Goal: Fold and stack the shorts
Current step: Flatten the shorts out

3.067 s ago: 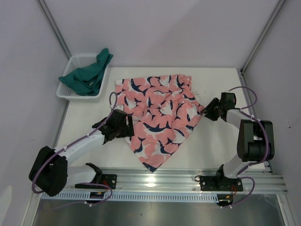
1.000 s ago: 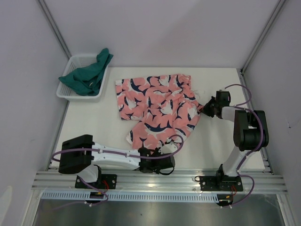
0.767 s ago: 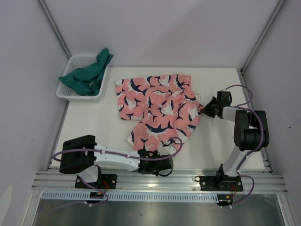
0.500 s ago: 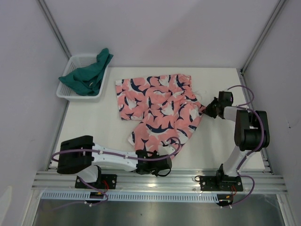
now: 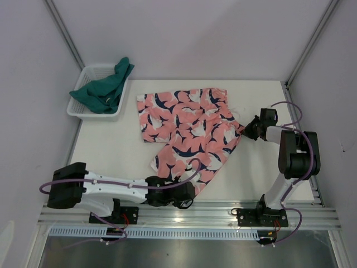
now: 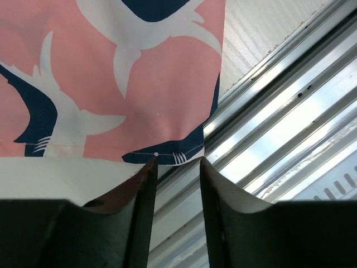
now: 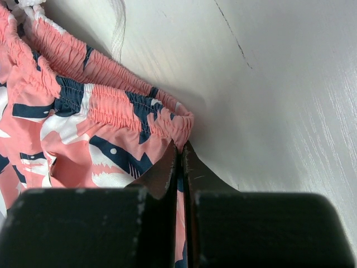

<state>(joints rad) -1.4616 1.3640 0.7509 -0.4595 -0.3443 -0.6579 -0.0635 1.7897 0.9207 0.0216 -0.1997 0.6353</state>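
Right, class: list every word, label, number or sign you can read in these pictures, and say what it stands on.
No readable text anywhere in these views.
Pink shorts: shark print only, no words.
Teal shorts: plain, no label showing.
Basket: no marking.
Rail: no lettering to be seen.
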